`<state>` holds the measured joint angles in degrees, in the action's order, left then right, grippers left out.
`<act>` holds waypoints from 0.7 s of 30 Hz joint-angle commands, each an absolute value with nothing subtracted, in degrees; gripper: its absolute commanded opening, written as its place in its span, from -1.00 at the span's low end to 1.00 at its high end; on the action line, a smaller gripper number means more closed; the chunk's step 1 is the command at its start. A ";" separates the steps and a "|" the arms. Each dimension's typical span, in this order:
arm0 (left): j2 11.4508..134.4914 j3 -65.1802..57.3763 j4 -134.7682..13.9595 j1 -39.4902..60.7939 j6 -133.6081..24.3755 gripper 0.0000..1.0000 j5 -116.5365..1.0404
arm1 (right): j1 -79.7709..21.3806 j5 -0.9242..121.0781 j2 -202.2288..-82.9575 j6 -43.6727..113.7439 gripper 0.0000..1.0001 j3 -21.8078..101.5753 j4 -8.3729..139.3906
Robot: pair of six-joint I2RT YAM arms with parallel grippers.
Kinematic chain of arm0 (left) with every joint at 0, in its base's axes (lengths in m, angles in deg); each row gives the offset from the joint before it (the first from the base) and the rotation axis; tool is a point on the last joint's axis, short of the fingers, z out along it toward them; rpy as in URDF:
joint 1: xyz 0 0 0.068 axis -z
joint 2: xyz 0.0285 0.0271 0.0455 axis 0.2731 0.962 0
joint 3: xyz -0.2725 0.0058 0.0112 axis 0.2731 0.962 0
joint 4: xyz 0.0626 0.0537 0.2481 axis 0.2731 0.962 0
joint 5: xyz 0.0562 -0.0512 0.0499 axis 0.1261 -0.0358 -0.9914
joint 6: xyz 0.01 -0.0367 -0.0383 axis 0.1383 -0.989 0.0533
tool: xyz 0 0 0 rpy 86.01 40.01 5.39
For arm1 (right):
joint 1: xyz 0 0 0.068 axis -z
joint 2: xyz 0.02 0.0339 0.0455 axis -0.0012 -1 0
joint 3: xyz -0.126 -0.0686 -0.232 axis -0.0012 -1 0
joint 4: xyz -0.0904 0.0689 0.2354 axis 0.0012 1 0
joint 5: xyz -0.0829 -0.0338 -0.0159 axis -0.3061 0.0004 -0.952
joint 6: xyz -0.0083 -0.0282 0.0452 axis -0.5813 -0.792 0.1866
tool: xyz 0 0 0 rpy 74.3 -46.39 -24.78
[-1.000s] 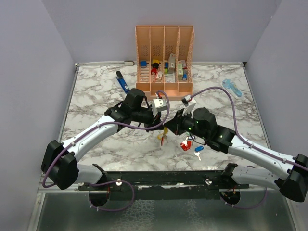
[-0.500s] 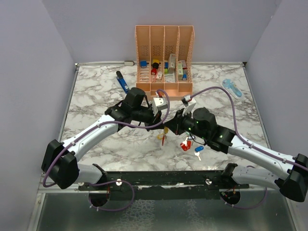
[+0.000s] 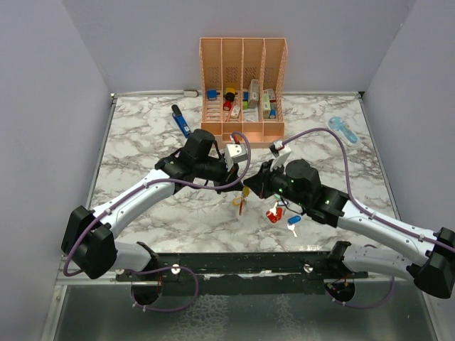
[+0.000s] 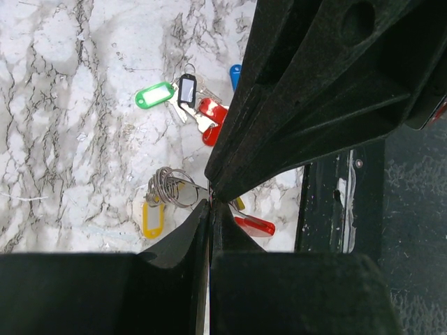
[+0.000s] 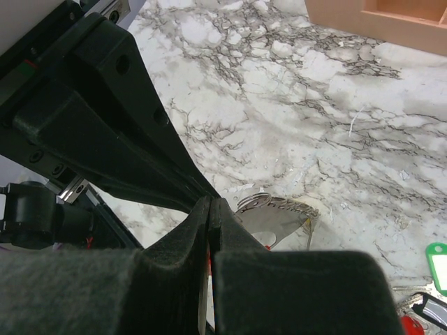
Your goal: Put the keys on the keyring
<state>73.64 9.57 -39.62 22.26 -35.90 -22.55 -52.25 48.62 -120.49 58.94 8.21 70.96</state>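
Two white-shelled arms, chunky black joints, purple cables looping along each

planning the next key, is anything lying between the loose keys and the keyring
Nothing visible does: in the left wrist view, only the bare marble table lies between the loose keys and the keyring. The right gripper hides the tabletop to the right.

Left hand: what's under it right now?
Below the left hand: the keyring coil, a yellow tag and a red tag over the marble table. The ring's edge runs behind the shut fingertips, so any grip is hidden.
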 commanded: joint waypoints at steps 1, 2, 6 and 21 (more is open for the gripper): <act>73.17 7.92 -39.50 22.65 -36.45 -1.00 -19.37 | -52.54 45.62 -119.61 57.71 -0.98 9.56 70.75; 73.15 7.96 -39.54 22.66 -36.45 -1.00 -19.32 | -52.54 45.58 -119.53 57.63 -0.98 9.61 70.91; 73.15 7.80 -39.66 22.67 -36.55 -1.00 -19.07 | -52.56 45.40 -119.65 57.58 -0.98 9.60 70.98; 73.12 7.01 -39.38 22.65 -37.51 -1.00 -18.13 | -52.54 44.09 -118.56 57.38 -0.98 9.27 71.51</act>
<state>73.64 9.31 -39.54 22.26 -36.16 -21.67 -52.27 47.09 -119.62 58.37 8.21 71.39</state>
